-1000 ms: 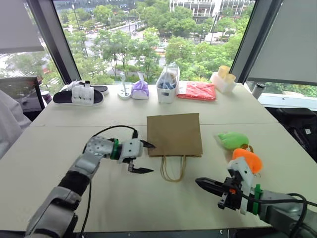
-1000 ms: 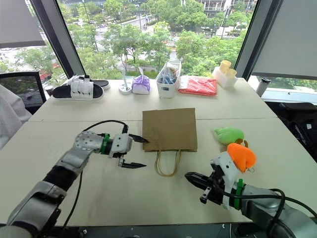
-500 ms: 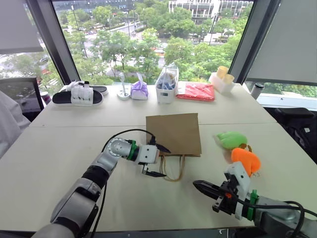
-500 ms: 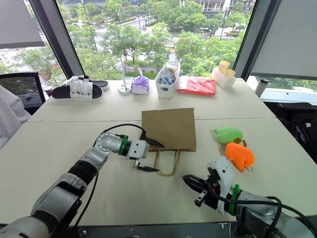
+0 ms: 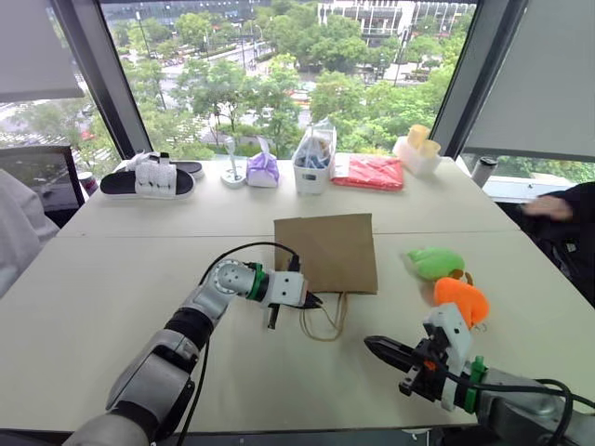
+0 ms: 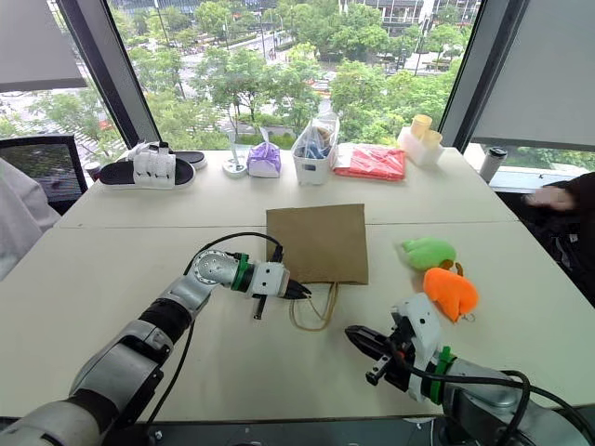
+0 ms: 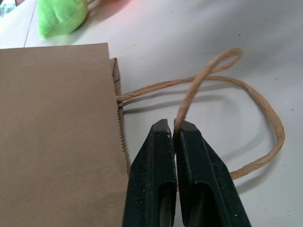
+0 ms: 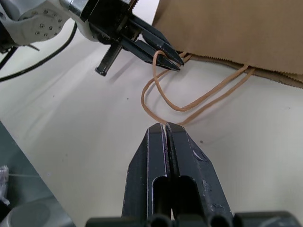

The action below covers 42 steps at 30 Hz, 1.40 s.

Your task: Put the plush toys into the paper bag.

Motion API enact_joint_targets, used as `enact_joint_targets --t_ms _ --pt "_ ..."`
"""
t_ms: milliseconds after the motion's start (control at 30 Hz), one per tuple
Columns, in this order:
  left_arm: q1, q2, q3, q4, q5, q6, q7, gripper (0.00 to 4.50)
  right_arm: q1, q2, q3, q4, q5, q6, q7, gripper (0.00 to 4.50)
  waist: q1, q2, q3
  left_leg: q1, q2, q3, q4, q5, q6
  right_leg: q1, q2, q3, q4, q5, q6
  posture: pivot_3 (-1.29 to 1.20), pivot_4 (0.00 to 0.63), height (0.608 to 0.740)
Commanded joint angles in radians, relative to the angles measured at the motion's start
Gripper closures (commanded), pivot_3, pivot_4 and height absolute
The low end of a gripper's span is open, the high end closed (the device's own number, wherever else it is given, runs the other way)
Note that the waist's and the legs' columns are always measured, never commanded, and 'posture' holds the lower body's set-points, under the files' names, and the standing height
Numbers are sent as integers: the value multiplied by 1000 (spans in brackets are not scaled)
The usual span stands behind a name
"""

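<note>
The left gripper (image 7: 175,126) was clamped on a handle (image 7: 201,82) of the paper bag (image 5: 327,252); it should be lifted gently to open the mouth. The right gripper (image 8: 166,128), closed and empty, waited near the bag.

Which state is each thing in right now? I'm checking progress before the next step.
paper bag: lying flat on the table, closed, handles toward the robot.
left gripper: shut on one handle loop.
right gripper: shut, empty, apart from the bag.
green plush: on the table, outside the bag.
orange plush: on the table, outside the bag, beside the green one.
</note>
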Motion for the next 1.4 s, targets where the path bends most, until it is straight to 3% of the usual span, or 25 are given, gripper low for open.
enact_joint_targets --t_ms 33,167,433,700,1067,1400 --pt "-39 -4 50 -92 -50 60 19 4444 -6 23 3 -40 24 -25 -11 4500 0 0 0 0 0 0 0 0 0 0 0 0 0 0 0 0 150 740" --pt "-85 -43 159 -221 -185 392 83 4444 -72 160 119 41 -93 -110 -96 4500 -3 -2 0 0 0 -1 1 0 0 0 1 0 1 0 0 0 150 740" --pt "-105 -62 227 -417 -280 691 153 4444 -314 311 272 352 -364 -291 -176 4500 -38 -2 0 1 0 -1 0 1 -1 -2 1 0 4 0 0 0 150 740" --pt "-51 -23 205 -525 -288 772 148 4444 -489 364 250 594 -488 -435 -183 4500 -49 -2 0 1 0 -1 -2 4 -7 -4 1 0 5 0 0 0 150 740" --pt "28 -40 209 -696 -390 958 174 4444 -764 422 282 1081 -631 -602 -149 4500 -56 -2 0 1 0 -1 -3 6 -10 -5 0 1 6 0 0 0 150 740" --pt "15 -90 305 -778 -549 1189 294 4444 -925 492 249 1497 -704 -822 -177 4500 -56 -2 0 0 0 -1 -3 7 -12 -6 0 2 9 0 0 0 150 740"
